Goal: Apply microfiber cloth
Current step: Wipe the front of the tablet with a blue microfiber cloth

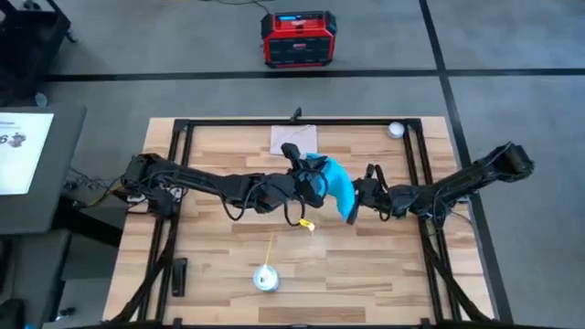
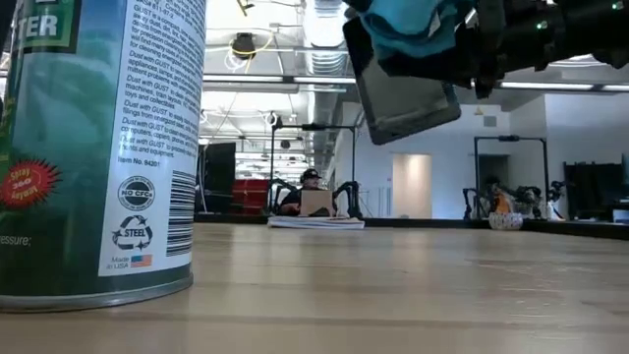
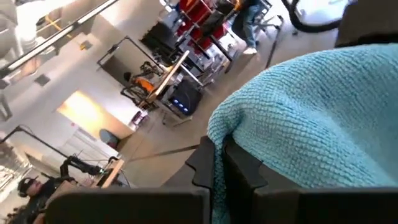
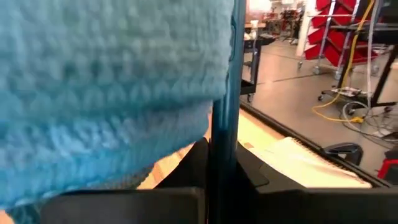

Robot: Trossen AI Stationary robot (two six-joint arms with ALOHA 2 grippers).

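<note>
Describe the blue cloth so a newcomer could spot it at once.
Start at the wooden table and find where the two dark arms meet above its middle. The microfiber cloth hangs there in the air, pressed against a dark tablet between the left tool and the right tool. It is the only bright sky-blue, fuzzy thing in sight.

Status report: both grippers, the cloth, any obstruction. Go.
Left gripper shut on microfiber cloth, mid-air over table centre. Right gripper shut on black tablet, cloth against it. Spray can near front edge, well clear.
</note>
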